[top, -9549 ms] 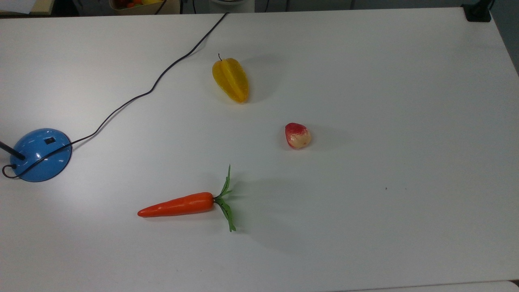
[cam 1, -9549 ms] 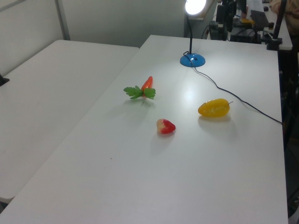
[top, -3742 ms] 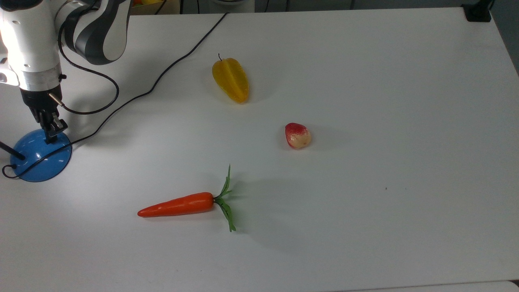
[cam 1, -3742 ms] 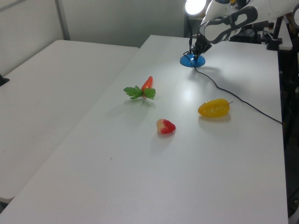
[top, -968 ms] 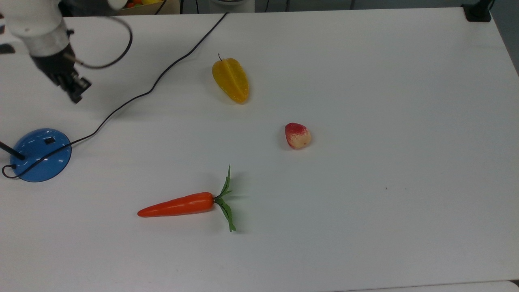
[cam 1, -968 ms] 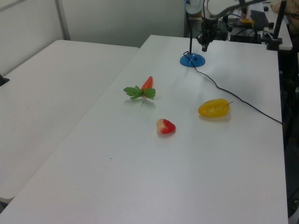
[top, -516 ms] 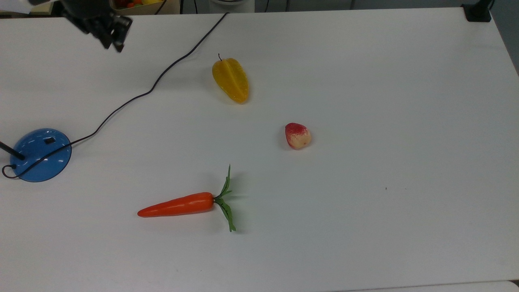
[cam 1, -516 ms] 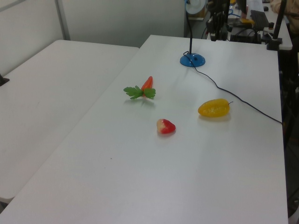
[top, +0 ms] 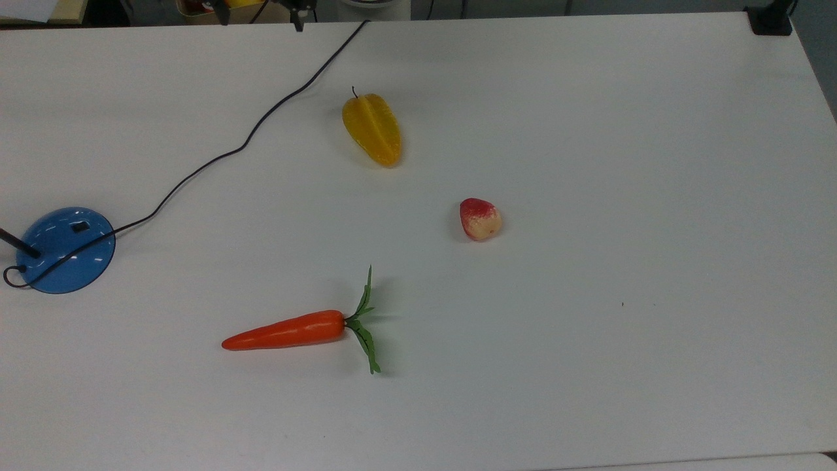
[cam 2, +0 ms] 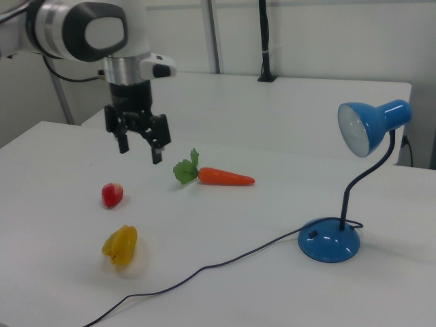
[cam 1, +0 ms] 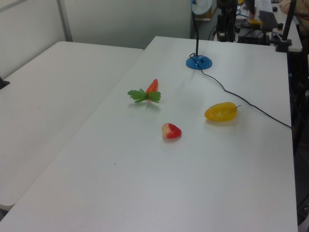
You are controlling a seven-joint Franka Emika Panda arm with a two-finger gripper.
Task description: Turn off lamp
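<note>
The lamp stands at the top view's left edge, its glossy blue base (top: 65, 252) carrying a small black switch (top: 80, 227). The right view shows the base (cam 2: 328, 242), the thin black stem (cam 2: 354, 184) and the blue shade (cam 2: 371, 126), whose bulb looks dark. In the left view the lamp head (cam 1: 202, 6) is dim. A black cord (top: 216, 157) runs from the base to the table's far edge. My gripper (cam 2: 140, 151) hangs open and empty well above the table, far from the lamp.
On the white table (top: 588, 131) lie a yellow starfruit (top: 373, 127), a red and cream strawberry (top: 480, 218) and an orange carrot (top: 288, 330) with green leaves. A black clamp (top: 770, 19) sits at the top view's upper right corner.
The gripper pressed on the lamp's base 3.7 s ago, then rose and swung away toward the top view's upper edge and right. The lamp head went from bright to dark, and the fingers have spread.
</note>
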